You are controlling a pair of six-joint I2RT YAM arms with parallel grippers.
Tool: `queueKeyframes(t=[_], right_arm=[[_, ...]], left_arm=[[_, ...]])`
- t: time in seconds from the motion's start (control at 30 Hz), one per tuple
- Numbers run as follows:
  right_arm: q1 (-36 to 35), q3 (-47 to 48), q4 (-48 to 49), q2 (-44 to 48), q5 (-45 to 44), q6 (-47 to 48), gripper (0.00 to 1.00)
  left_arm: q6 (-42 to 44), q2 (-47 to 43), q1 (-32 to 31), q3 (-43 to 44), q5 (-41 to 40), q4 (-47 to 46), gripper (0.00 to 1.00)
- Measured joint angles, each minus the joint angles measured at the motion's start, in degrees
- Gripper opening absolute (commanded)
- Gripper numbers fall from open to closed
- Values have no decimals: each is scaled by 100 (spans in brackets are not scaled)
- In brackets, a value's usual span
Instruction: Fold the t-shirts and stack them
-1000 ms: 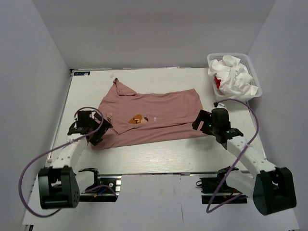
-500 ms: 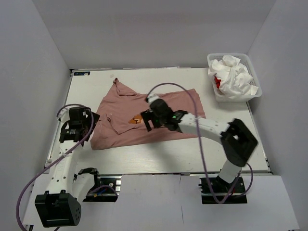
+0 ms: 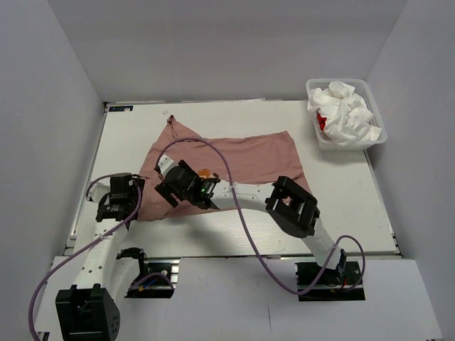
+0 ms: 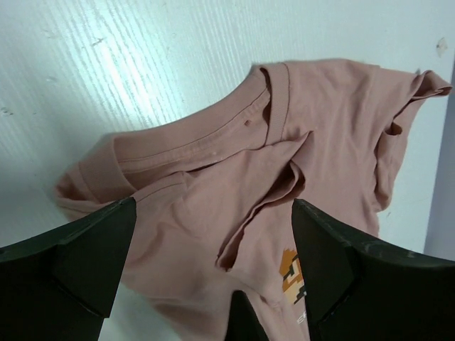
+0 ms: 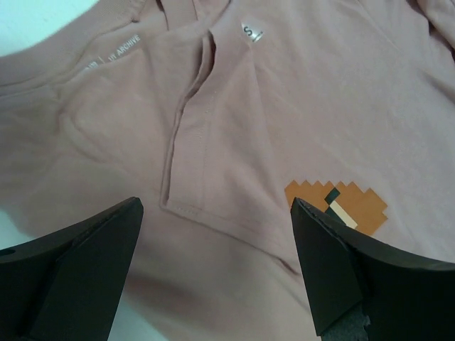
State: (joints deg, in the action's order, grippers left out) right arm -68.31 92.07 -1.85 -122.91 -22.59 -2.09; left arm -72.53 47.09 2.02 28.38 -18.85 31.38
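Observation:
The dusty-pink t-shirt (image 3: 249,160) lies spread on the white table, its left part folded over and creased. Its pixel print (image 3: 205,172) is beside my right gripper. My right gripper (image 3: 169,189) reaches far left over the shirt's left part and is open and empty. In the right wrist view, a folded hem of the shirt (image 5: 234,106) and the print (image 5: 341,206) lie between the fingers. My left gripper (image 3: 134,193) is open at the shirt's left edge. The left wrist view shows the collar and folds (image 4: 234,177) between its fingers. Crumpled white t-shirts (image 3: 348,110), one with a red patch (image 3: 323,122), fill the basket.
The white lattice basket (image 3: 352,144) stands at the table's back right corner. The right arm stretches across the table's front middle, its cable looping over the shirt. Grey walls enclose the table on three sides.
My right arm swung from the shirt's right edge across to its left part. My left gripper drew back towards the near left. The shirt's left side shifted and folded slightly.

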Motion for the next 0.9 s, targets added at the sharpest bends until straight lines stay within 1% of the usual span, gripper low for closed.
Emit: queueKeyframes(t=[0.27,0.37,0.4,0.47,0.5,0.57,0.6,0.73,0.8,0.9], right_arm=[[0,431,17,-813,-382,258,90],[4,516,72,-879,-579,334,79],[4,518,70,-881,-654,358,67],[4,518,72,-885,-820,369,54],[4,518,79,-885,-918,356,46],[4,516,111,-885,-1027,358,40],[4,511,140,-885,-1071,343,33],[7,446,317,-885,-1200,306,22],[26,439,358,-885,-1246,247,20],[59,439,398,-885,-1346,149,14]], left_arm=[[-111,118,0,-592,330,-920,100],[-133,271,0,-699,468,-1187,100],[-142,299,0,-723,481,-1252,100],[-144,378,0,-774,494,-1377,100],[-146,411,0,-811,498,-1443,100],[-149,455,0,-953,498,-1552,100],[-151,474,0,-1016,496,-1567,100],[-181,498,0,-1056,468,-1683,100],[-188,498,0,-1060,452,-1683,100],[-192,498,0,-1060,437,-1676,100]])
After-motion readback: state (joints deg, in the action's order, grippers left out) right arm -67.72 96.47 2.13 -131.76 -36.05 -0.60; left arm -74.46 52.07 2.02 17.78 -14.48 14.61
